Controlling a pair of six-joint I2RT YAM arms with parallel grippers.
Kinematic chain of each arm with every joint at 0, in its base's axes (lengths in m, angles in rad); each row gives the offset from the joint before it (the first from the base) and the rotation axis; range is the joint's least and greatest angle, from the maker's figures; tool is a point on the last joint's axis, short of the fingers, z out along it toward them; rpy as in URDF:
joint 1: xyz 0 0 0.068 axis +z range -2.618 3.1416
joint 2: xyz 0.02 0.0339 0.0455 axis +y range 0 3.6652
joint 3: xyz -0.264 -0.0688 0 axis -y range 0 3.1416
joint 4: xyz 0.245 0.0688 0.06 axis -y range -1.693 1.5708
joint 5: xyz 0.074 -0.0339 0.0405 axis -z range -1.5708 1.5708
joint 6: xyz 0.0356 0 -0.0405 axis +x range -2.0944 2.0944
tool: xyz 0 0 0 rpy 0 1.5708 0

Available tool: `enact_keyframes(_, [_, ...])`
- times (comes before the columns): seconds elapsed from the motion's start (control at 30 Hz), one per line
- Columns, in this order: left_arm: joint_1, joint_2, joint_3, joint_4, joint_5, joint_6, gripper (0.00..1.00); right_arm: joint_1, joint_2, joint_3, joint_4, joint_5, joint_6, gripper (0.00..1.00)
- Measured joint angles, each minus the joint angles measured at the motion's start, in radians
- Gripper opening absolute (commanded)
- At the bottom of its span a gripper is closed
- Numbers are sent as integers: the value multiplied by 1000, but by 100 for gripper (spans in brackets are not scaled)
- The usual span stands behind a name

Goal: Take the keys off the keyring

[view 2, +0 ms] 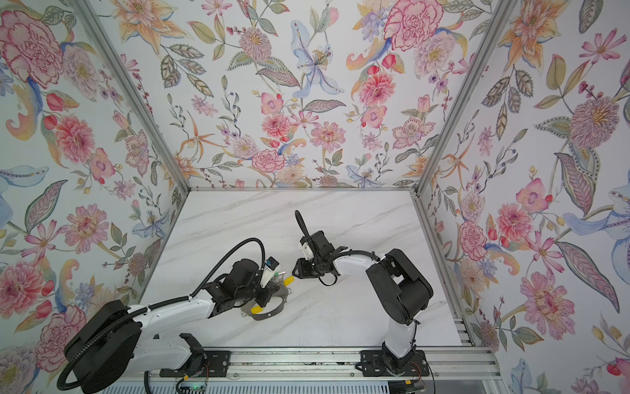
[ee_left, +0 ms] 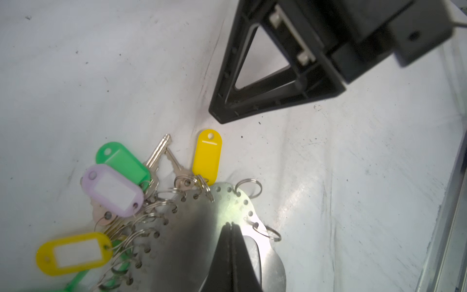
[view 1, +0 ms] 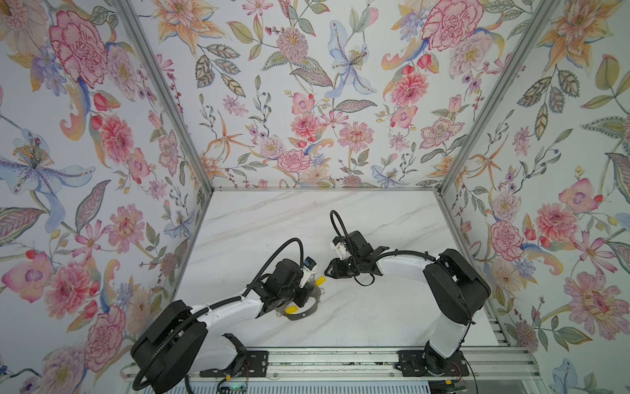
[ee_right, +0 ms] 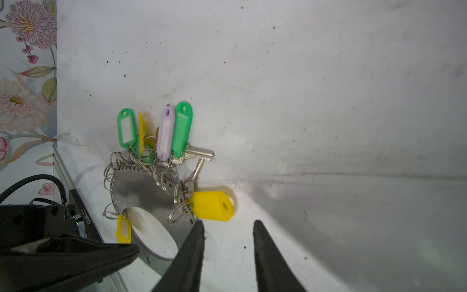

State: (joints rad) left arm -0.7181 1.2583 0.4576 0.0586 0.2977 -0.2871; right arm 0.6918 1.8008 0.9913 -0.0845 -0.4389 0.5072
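Observation:
The keyring (ee_left: 192, 227) lies flat on the marble table, a grey metal plate edged with wire loops, seen in both top views (view 1: 315, 303) (view 2: 278, 308). My left gripper (ee_left: 231, 223) is shut, its tips above the plate with nothing between them. Silver keys (ee_left: 159, 151) hang from the loops with green (ee_left: 123, 161), lilac (ee_left: 113, 191) and yellow tags (ee_left: 207, 156). My right gripper (ee_right: 228, 222) stands open just above the table, one fingertip (ee_right: 201, 223) beside the keyring's edge and the yellow tag (ee_right: 212, 206) (view 1: 320, 280). Nothing sits between its fingers.
Floral walls (view 1: 170, 204) close in the table on three sides. An aluminium rail (view 1: 341, 361) carrying both arm bases runs along the front edge. A second yellow tag (view 1: 292, 309) lies in the keyring's opening, next to the left arm's wrist.

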Motion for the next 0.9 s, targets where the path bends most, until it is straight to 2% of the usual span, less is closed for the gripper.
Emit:
enact_keyframes(0.07, [0, -16, -8, -14, -31, -13, 25, -1, 0, 0, 5, -7, -2, 35])
enact_keyframes(0.17, [0, -30, -8, -13, -70, -34, 28, 0, 0, 0, 10, -18, -2, 35])
enact_keyframes(0.43, [-16, 26, -1, 39, -76, -90, 15, 0, 0, 0, 11, -17, -2, 35])
enact_keyframes(0.9, [-53, 149, 65, 93, -71, -119, 13, 0, 0, 0, 12, -17, -1, 35])
